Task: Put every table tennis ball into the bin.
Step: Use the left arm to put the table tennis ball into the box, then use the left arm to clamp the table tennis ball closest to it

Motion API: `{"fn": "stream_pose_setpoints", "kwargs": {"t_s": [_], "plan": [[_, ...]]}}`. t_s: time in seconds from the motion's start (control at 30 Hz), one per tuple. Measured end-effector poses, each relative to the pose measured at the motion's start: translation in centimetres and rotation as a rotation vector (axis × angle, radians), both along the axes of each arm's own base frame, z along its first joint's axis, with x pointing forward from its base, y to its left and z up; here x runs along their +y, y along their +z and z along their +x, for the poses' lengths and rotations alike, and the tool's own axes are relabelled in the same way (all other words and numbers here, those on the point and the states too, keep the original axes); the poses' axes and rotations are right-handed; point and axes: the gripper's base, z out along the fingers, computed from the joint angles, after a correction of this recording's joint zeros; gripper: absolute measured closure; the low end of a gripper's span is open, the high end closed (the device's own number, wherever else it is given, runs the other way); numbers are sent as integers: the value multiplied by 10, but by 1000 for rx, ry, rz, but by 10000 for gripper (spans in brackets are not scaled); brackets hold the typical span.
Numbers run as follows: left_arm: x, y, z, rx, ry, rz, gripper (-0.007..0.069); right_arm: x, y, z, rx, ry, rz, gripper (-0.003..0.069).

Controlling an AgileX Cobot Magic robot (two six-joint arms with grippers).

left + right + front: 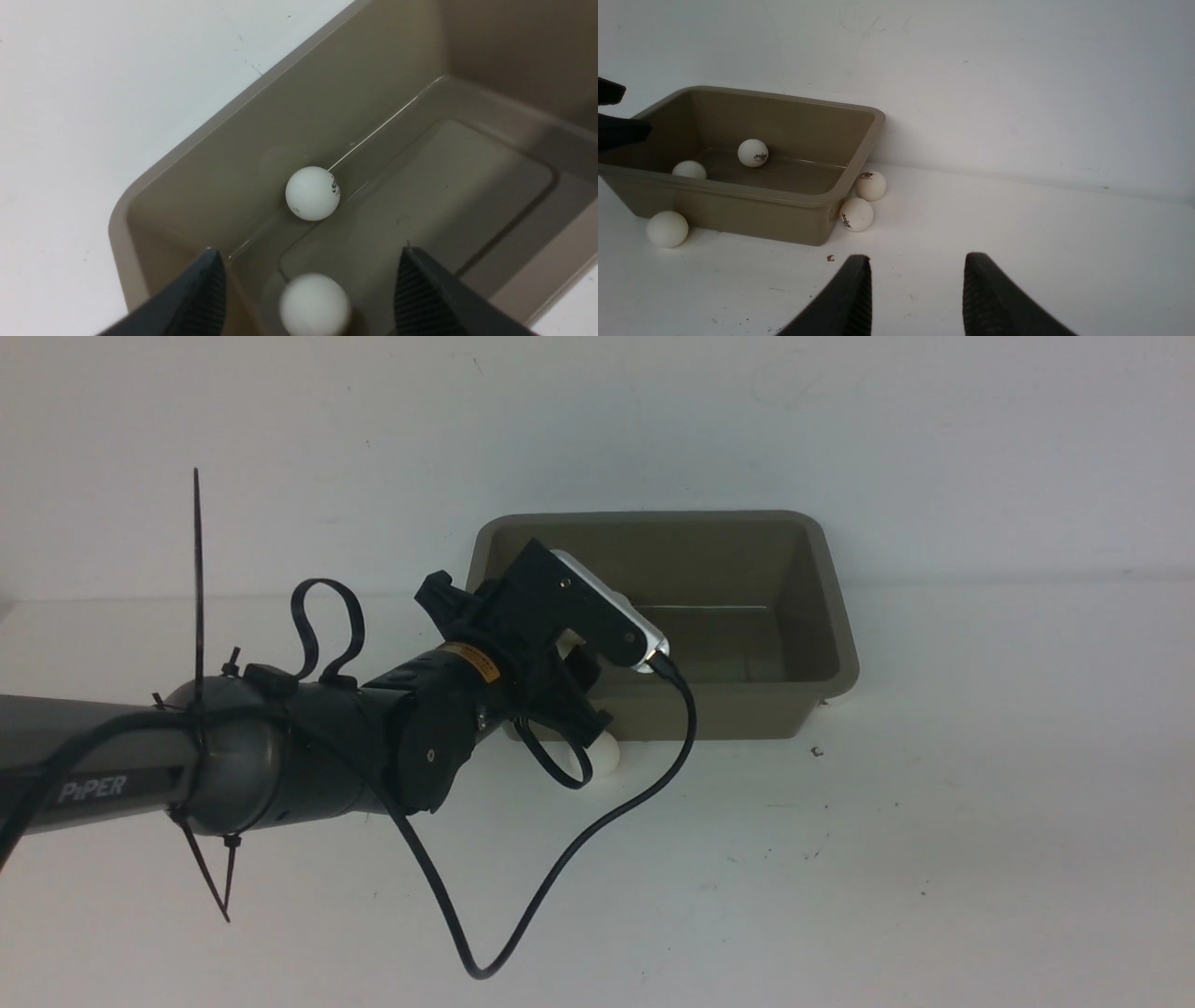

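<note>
I'm hovering left claw (310,254), spread and empty, over the bin (644,515) holding two balls (753,152); closest ball (607,758) is sitting on tabletop (934,849) against its near wall, left-arm side, right claw (915,261) spread, facing two more (871,185).

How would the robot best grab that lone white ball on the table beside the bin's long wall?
Pinch it across its middle, straight down from above. The ball is round, so no side is special, but it sits close against the wall of the bin. I'd line the fingers up along that wall, on the ball's two open sides, so neither must squeeze between them.
</note>
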Motion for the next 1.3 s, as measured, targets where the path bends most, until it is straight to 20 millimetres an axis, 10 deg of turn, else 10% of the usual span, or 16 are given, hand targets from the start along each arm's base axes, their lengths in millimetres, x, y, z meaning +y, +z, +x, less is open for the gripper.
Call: {"fn": "stream_pose_setpoints", "kwargs": {"t_s": [0.6, 1.3], "plan": [[9, 49, -38, 253, -15, -158, 185, 0, 0, 0, 0, 0, -1, 396], [-7, -2, -54, 775, 28, -279, 185, 0, 0, 0, 0, 0, -1, 396]]}}
